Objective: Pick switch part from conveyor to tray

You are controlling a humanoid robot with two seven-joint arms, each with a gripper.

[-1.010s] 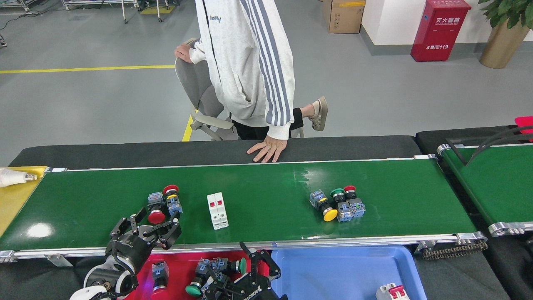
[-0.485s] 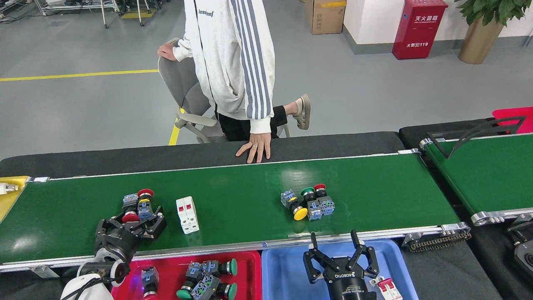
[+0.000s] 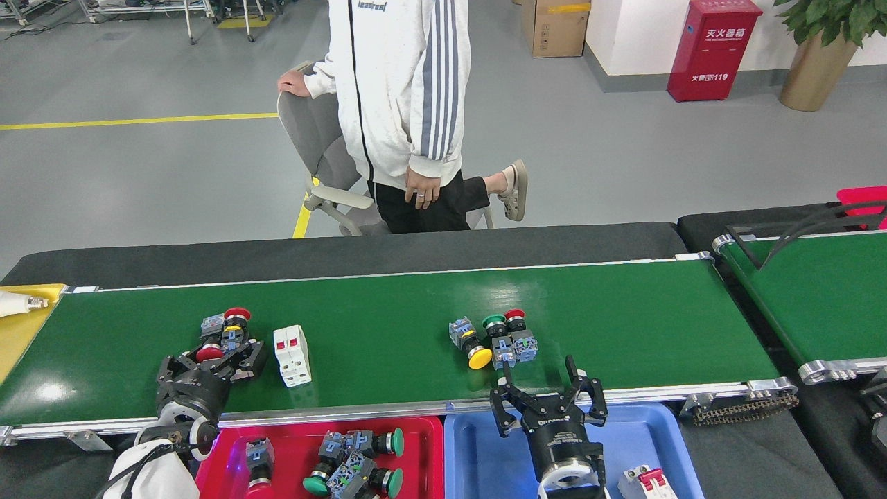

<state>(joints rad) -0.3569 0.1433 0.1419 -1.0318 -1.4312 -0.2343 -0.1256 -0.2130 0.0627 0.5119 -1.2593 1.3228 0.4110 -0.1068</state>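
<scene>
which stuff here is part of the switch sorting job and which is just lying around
Part of the job:
- conveyor
- red-capped switch at the left tool
- switch cluster ahead of the open right tool
- white breaker
- red tray
- blue tray

Just lying about:
- office chair
- cardboard box
- red cabinet
- potted plant

The long dark green conveyor belt lies bare right of the cluster of yellow, green and red push-button switches, and between that cluster and the white block with red toggles. Left of the block, red-capped switches crowd the black left gripper. The silver near rail borders the red tray and blue tray.
</scene>
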